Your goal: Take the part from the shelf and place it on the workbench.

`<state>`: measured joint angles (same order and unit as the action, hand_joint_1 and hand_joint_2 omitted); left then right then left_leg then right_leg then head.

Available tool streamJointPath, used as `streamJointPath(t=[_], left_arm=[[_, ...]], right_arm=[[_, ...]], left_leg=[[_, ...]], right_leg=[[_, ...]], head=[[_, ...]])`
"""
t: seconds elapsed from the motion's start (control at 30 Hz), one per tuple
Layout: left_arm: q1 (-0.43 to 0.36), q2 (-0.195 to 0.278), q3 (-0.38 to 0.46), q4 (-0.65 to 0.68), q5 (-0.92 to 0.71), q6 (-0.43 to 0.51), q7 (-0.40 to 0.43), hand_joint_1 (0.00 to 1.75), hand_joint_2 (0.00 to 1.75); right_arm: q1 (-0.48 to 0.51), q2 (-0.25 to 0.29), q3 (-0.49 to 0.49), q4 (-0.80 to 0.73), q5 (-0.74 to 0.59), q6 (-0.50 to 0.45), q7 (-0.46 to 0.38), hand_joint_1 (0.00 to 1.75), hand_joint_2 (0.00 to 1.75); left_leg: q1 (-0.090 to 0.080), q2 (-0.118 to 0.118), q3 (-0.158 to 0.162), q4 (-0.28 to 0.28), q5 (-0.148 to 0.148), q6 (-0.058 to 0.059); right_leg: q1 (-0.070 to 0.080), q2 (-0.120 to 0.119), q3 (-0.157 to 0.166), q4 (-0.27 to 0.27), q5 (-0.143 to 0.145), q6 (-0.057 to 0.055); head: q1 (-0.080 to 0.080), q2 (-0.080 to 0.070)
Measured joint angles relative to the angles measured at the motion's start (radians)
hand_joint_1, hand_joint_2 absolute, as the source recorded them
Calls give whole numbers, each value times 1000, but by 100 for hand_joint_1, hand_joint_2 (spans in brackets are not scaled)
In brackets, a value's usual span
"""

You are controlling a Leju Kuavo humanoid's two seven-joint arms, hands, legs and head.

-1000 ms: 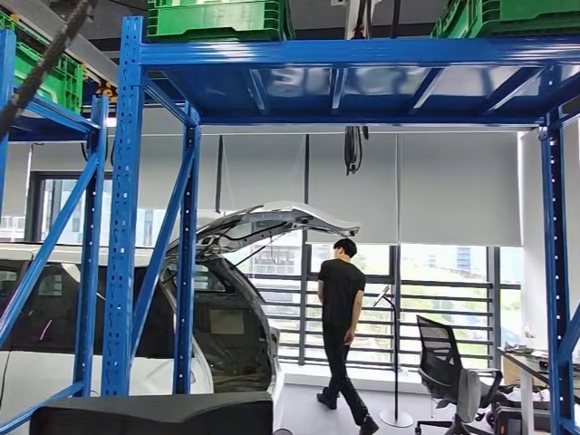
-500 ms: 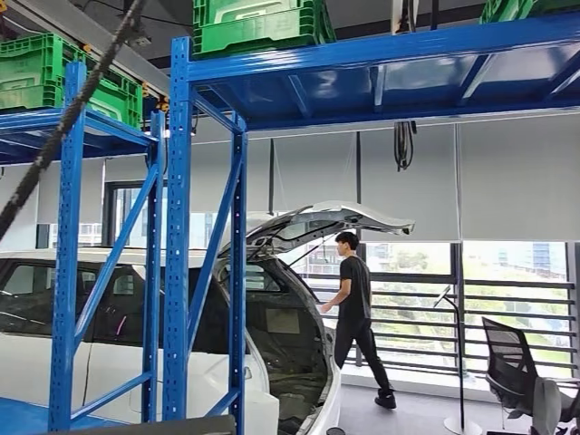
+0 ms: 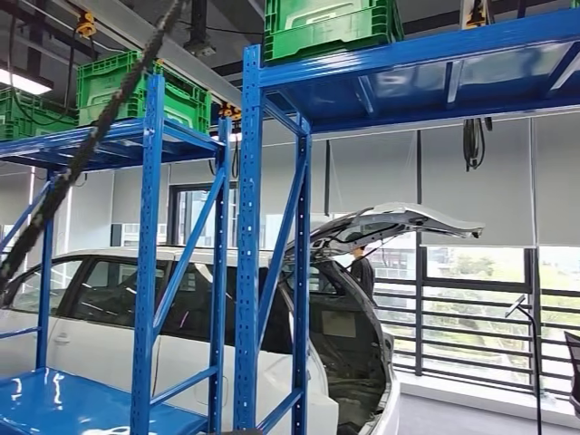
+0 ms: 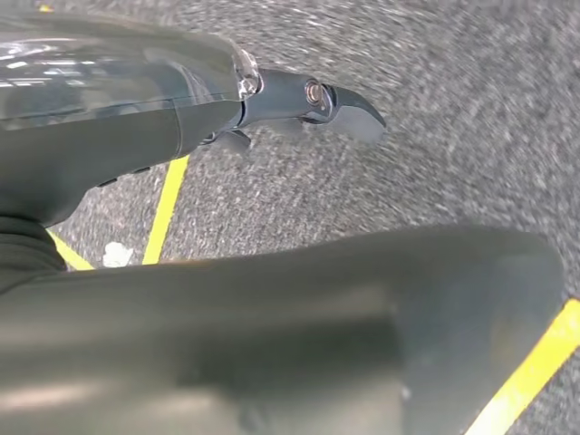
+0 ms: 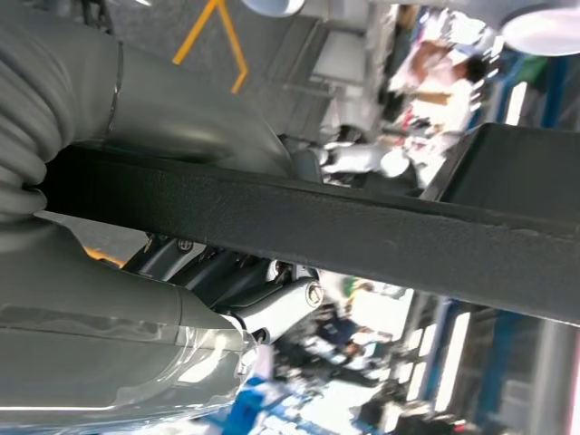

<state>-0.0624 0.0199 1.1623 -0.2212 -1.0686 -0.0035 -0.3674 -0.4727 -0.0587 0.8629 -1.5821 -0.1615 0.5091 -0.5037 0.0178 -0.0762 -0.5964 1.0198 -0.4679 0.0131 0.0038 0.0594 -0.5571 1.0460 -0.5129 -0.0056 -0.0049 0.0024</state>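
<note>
A long black part [image 5: 308, 227] crosses the right wrist view as a dark textured bar. My right hand [image 5: 205, 299] grips it, with the grey thumb on one side and the darker fingers on the other. My left hand [image 4: 205, 109] hangs over grey floor with yellow lines; a dark finger [image 4: 342, 100] is stretched out straight and it holds nothing. In the head view a blue steel shelf [image 3: 246, 236] stands ahead, with a bare blue shelf board [image 3: 54, 399] at the lower left.
Green crates [image 3: 328, 23] sit on the top shelf boards. Behind the uprights stands a white car [image 3: 102, 335] with its tailgate raised, and a person [image 3: 362, 272] is beside it. A black cable [image 3: 89, 145] slants across the upper left.
The camera has turned left, so the whole scene has slid to the right. The black part has left the bottom edge of the head view. The person walked toward the car's tailgate.
</note>
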Motion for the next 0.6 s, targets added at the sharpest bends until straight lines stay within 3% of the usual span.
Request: streamJointPath(t=[0.07,0.13,0.2,0.27,0.33,0.37,0.4,0.47,0.53,0.6], left_arm=[[3,5,6,-1,1,2,1,0,175],[9,13,12,-3,3,3,3,0,175],[11,22,20,-6,6,7,8,0,175],[7,29,26,-9,9,11,11,0,175],[4,31,28,-10,8,10,11,0,175],[6,31,28,-10,6,9,10,0,175],[8,31,28,-10,4,7,6,0,175],[8,31,28,-10,1,3,-2,0,175],[4,31,28,-10,0,0,-9,0,175],[6,30,28,-10,-1,0,-11,0,175]], right_arm=[[2,0,0,-4,0,0,-6,175,175],[2,2,0,-6,2,0,-7,175,175],[1,10,-1,-11,3,0,-7,175,175],[4,14,-1,-13,6,0,-7,175,175],[12,14,-1,-13,9,-1,-7,175,175],[17,14,-1,-13,10,-1,-7,175,175],[20,14,-1,-13,11,-1,-7,175,175],[24,15,-2,-13,13,-1,-8,175,175],[25,16,-3,-14,13,-1,-10,175,175],[27,16,-5,-14,13,0,-11,175,175]], left_leg=[[4,-19,-9,0,7,-11],[6,-25,-18,0,9,-22],[3,6,-40,42,-26,-30],[1,45,-86,155,-92,-36],[3,58,-119,249,-125,-42],[5,63,-113,249,-117,-44],[7,70,-89,211,-92,-46],[5,106,-15,81,-39,-48],[-1,134,21,6,-20,-38],[-4,125,16,3,-21,-22]], right_leg=[[2,8,10,-27,7,-5],[1,-13,11,-40,9,-9],[-3,-36,12,-55,13,-17],[-4,-61,9,-57,16,-22],[-3,-89,8,-56,16,-22],[-3,-102,7,-56,16,-22],[-3,-113,7,-54,15,-21],[-1,-132,6,-46,10,-13],[4,-149,2,-38,6,-3],[6,-164,1,-35,6,6]], head=[[0,0],[0,0],[0,0],[1,0],[1,0],[1,0],[1,0],[1,0],[1,0],[1,0]])
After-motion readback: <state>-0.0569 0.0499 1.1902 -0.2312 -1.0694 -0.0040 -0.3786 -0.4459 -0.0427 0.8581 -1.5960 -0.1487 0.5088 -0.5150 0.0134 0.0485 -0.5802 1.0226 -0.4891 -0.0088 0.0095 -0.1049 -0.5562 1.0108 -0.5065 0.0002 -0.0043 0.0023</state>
